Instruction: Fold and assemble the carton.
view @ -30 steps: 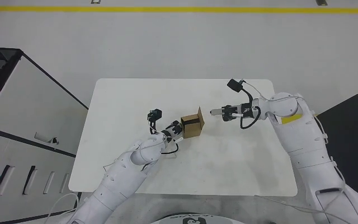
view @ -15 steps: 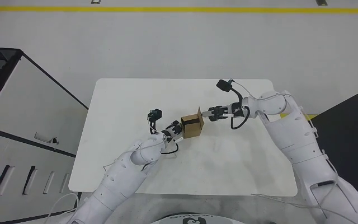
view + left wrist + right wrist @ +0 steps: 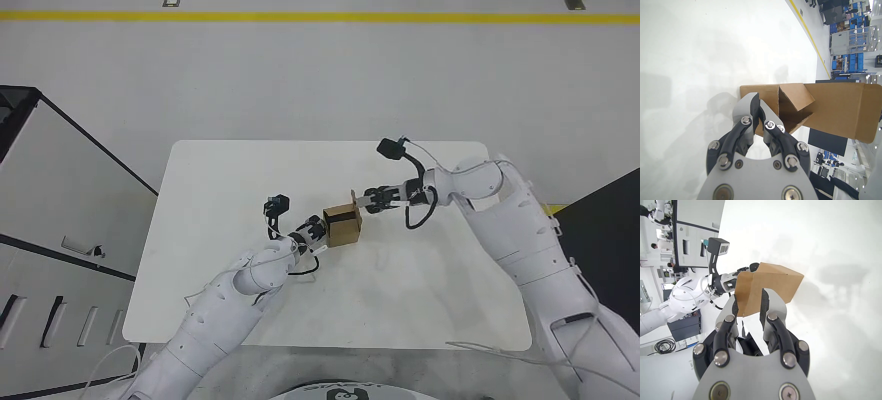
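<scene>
A small brown carton (image 3: 343, 226) stands near the middle of the white table (image 3: 240, 180), its open end facing up, a side wall toward my left gripper (image 3: 317, 233). That gripper (image 3: 758, 111) is shut against the outside of a carton (image 3: 831, 109) wall, with an inner flap folded inward beside it. My right gripper (image 3: 368, 200) is at the carton's far side by a raised flap. In the right wrist view its fingers (image 3: 765, 298) stand open, straddling the corner of that flap on the carton (image 3: 772, 283); the left gripper (image 3: 745, 268) shows beyond.
A grey cabinet (image 3: 50, 200) stands off the table's left side and a dark panel (image 3: 612, 215) off its right. The tabletop around the carton is bare on all sides.
My right gripper has moved left across the table to the carton's raised flap. The left arm and the carton have stayed where they were.
</scene>
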Robot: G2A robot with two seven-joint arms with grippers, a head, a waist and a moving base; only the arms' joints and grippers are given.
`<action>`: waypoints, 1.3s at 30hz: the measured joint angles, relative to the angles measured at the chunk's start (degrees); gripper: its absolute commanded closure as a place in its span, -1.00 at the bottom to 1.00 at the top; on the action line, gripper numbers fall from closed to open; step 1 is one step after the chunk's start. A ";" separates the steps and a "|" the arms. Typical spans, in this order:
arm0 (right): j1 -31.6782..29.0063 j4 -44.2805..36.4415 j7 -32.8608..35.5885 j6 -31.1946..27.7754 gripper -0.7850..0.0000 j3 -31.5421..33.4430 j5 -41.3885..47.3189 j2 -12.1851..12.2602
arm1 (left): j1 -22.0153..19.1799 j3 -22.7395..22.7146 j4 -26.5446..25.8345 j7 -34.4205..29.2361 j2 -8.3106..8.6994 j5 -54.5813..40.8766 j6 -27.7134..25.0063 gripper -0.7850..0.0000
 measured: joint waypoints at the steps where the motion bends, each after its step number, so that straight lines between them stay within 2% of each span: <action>1: 0.33 -0.05 0.13 0.04 0.50 -0.40 -0.47 -0.06 | 0.00 0.00 0.00 0.00 0.00 0.00 0.00 1.00; 7: 2.59 -0.02 1.00 0.47 0.67 -3.17 -3.45 -0.56 | 0.00 0.00 0.00 0.00 0.00 0.00 0.00 1.00; 10: 3.57 -0.06 1.60 0.71 0.64 -4.40 -4.69 -0.79 | 0.00 0.00 0.00 0.00 0.00 0.00 0.00 1.00; 16: 5.60 0.19 2.91 0.75 0.70 -7.03 -6.97 -1.36 | 0.00 0.00 0.00 0.00 0.00 0.00 0.00 1.00; 24: 8.87 -0.18 3.70 0.25 1.00 -11.21 -11.28 -2.47 | 0.00 0.00 0.00 0.00 0.00 0.00 0.00 1.00; 33: 12.27 0.18 5.41 -1.17 0.95 -16.10 -15.55 -3.96 | 0.00 0.00 0.00 0.00 0.00 0.00 0.00 1.00; 36: 12.97 0.13 5.66 -1.92 0.80 -17.48 -17.06 -4.36 | 0.00 0.00 0.00 0.00 0.00 0.00 0.00 1.00; 39: 13.51 -0.39 5.67 -2.76 0.75 -18.62 -18.90 -4.66 | 0.00 0.00 0.00 0.00 0.00 0.00 0.00 1.00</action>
